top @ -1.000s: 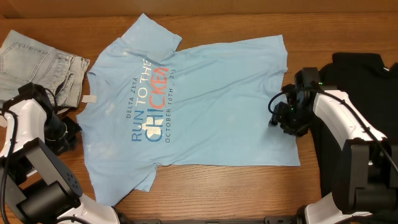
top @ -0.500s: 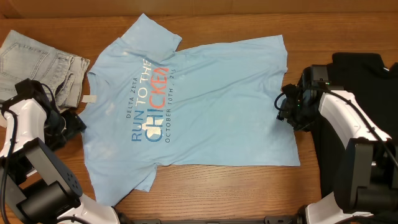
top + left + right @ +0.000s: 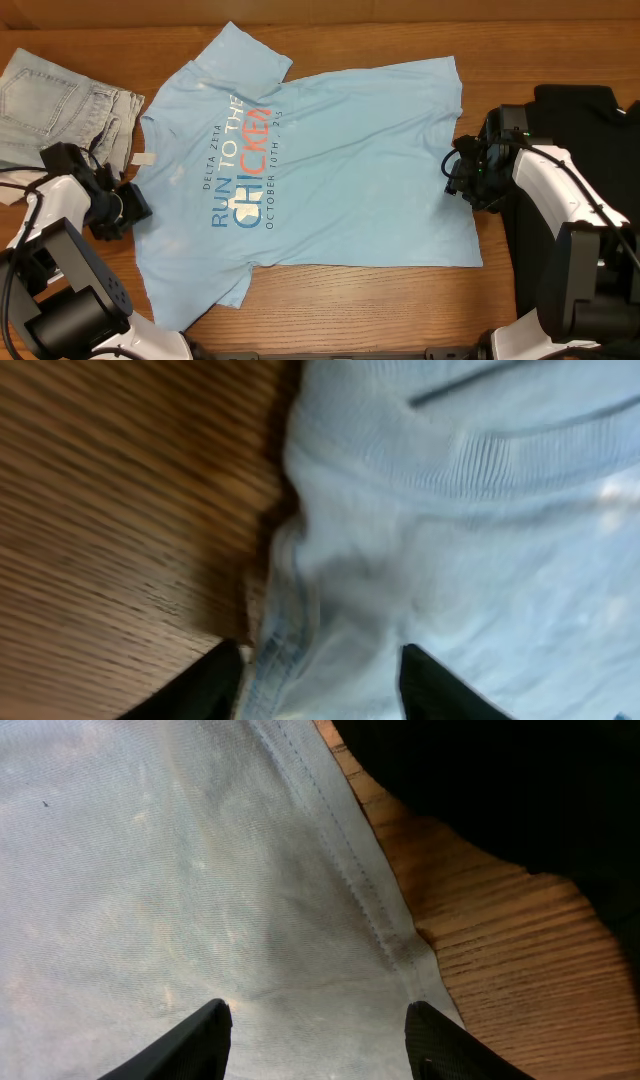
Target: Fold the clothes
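A sky-blue T-shirt (image 3: pixel 330 160) printed "RUN TO THE CHICKEN" lies flat across the table, collar to the left. My left gripper (image 3: pixel 135 203) is open at the shirt's collar edge; in the left wrist view the fingers (image 3: pixel 320 680) straddle the pale blue fabric (image 3: pixel 450 510) next to bare wood. My right gripper (image 3: pixel 458 178) is open over the shirt's hem at the right; in the right wrist view the fingers (image 3: pixel 318 1035) stand over the hem (image 3: pixel 200 870). A pale denim piece (image 3: pixel 60 105) lies at the back left. A black T-shirt (image 3: pixel 590 130) lies at the right.
The wooden table (image 3: pixel 360 300) shows along the front edge and at the far back. The black T-shirt fills the upper right of the right wrist view (image 3: pixel 500 780). The off-white piece is out of view.
My left gripper has moved right, onto the shirt's collar edge. My right gripper shifted slightly right and back, then stayed put.
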Action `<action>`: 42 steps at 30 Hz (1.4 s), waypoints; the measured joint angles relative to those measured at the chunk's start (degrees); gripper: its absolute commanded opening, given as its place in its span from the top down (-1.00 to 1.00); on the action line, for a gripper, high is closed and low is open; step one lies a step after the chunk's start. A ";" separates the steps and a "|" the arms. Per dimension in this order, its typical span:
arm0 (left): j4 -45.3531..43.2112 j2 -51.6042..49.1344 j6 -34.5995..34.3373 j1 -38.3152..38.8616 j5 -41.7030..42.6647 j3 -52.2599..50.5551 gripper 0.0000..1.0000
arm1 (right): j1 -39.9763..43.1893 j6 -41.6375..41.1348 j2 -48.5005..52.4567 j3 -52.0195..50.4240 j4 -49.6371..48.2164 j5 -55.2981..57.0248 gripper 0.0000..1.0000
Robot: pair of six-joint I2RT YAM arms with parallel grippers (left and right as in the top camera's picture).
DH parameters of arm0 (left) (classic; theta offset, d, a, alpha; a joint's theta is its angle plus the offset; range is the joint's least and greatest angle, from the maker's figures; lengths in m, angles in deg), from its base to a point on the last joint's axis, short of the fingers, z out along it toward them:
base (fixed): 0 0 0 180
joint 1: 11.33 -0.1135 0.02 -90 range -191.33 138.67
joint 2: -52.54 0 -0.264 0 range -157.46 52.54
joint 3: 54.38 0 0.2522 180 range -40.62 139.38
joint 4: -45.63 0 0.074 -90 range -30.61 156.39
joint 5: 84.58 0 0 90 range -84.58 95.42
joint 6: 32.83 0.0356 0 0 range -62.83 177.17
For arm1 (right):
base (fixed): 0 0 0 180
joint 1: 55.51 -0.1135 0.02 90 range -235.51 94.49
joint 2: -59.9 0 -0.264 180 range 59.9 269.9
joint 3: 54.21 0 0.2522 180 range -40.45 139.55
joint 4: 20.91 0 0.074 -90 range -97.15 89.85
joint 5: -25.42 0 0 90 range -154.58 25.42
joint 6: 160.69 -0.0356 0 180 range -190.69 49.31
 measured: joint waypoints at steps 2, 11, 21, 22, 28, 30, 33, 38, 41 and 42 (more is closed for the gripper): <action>-0.31 0.00 0.24 0.00 -0.09 -0.20 0.03 | 0.00 0.02 0.00 0.00 0.00 0.00 -0.19; -3.58 0.00 0.26 0.00 -1.33 -0.22 0.17 | 0.00 -0.02 0.00 0.00 0.13 0.00 -0.19; -5.64 0.00 0.72 0.00 -1.99 -1.46 0.63 | 0.00 0.00 0.00 0.00 0.59 0.02 -0.19; -5.81 0.00 0.90 0.00 -2.14 -1.51 0.65 | 0.00 0.02 0.00 0.00 0.61 0.04 -0.20; -5.90 0.00 1.27 0.00 -3.10 -1.51 0.92 | 0.37 -0.63 0.00 0.00 0.94 0.85 -0.31; -5.88 0.00 1.22 0.00 -3.96 -1.51 0.92 | 1.36 -1.27 0.00 0.00 1.14 0.83 -0.34; -5.84 0.00 1.11 0.00 -4.57 -1.51 0.92 | 3.48 -1.66 0.00 0.00 1.44 0.85 -0.35; -3.91 0.00 0.13 0.00 -6.58 -1.38 0.92 | 6.93 -1.90 0.00 -0.28 2.05 0.87 -0.20; -2.84 0.00 -0.83 0.00 -8.52 -0.61 0.92 | 8.02 -0.52 0.00 -1.51 0.57 0.28 -0.11; -2.78 0.00 -1.01 0.00 -8.85 -0.24 0.92 | 8.13 0.22 0.00 -1.95 -0.13 -0.28 -0.11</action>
